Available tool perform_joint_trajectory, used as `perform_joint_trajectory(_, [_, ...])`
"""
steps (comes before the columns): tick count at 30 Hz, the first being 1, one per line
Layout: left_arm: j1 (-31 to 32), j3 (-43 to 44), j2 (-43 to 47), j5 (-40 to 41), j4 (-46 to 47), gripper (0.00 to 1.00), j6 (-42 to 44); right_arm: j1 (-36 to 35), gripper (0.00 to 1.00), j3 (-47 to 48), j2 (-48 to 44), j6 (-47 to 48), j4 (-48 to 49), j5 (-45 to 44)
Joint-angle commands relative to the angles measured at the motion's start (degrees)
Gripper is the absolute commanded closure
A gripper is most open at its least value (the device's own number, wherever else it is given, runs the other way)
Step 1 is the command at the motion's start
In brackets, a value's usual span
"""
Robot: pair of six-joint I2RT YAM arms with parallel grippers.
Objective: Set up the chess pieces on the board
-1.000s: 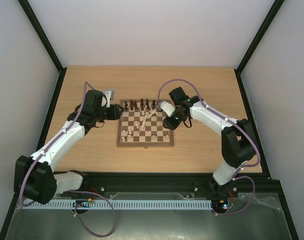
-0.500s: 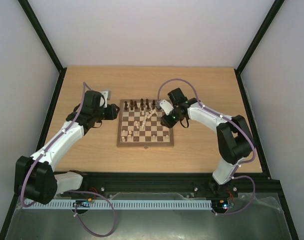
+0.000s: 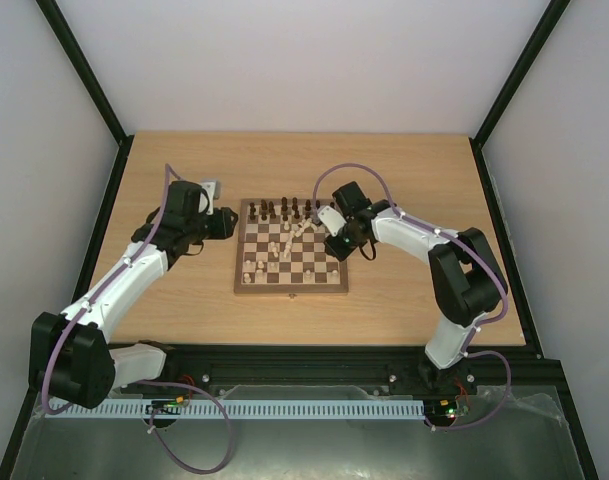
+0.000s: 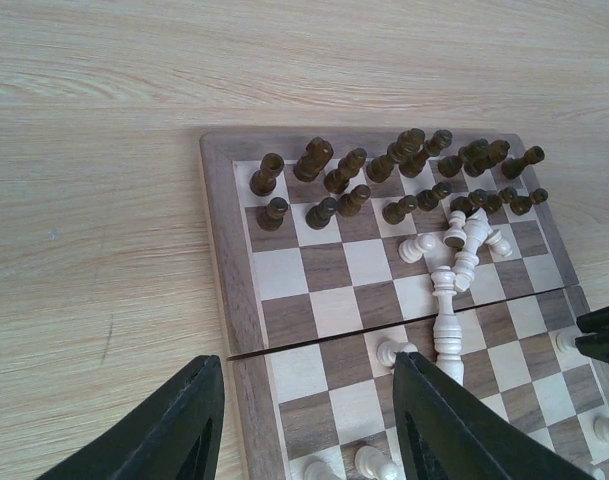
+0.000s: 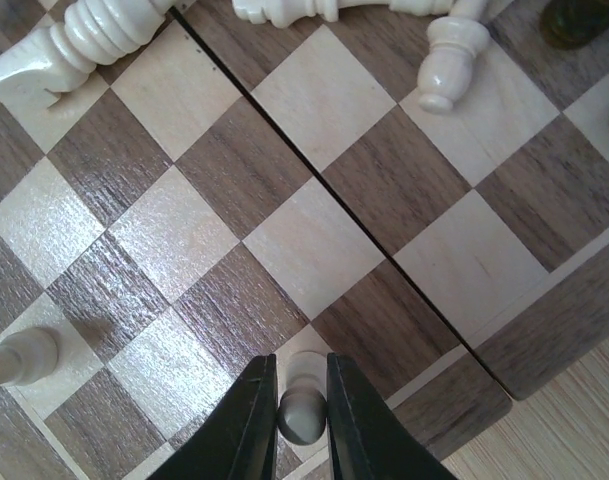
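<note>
The light wood tabletop (image 3: 414,180) carries the small square wooden chessboard with dark brown and tan checks (image 3: 292,290) at its centre. The left gripper (image 4: 306,365) is at the board's left edge with its jaws apart and empty. The dark brown turned wooden pieces (image 4: 314,158) stand in two rows along the far side, and several pale cream pieces (image 4: 449,325) lie toppled near the middle. The right gripper (image 5: 301,362) has its jaws clamped on the round head of one upright pale cream pawn (image 5: 302,415) near the board's right border.
</note>
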State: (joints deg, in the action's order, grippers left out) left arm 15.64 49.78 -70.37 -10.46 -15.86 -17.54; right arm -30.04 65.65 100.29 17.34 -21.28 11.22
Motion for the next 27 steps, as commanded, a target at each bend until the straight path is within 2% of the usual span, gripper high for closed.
perform_joint_trajectory(1, [-0.6,-0.5,0.0,-0.2,-0.8,0.52,0.2,-0.3,0.88,-0.9,0.5,-0.2,-1.6,-0.3])
perform_joint_trajectory(8, [-0.7,-0.6,-0.3,-0.4,-0.9,0.51,0.2,-0.4,0.97,-2.8,-1.9,0.1,-3.2,1.0])
perform_joint_trajectory(16, [-0.9,-0.6,-0.4,-0.9,-0.8,0.51,0.1,-1.7,0.98,-7.3,-5.4,0.1,-3.0,0.1])
perform_joint_trajectory(27, [-0.9,-0.6,-0.5,-1.1,-0.9,0.51,0.0,-2.4,0.95,-7.1,-3.6,-0.3,-2.0,0.1])
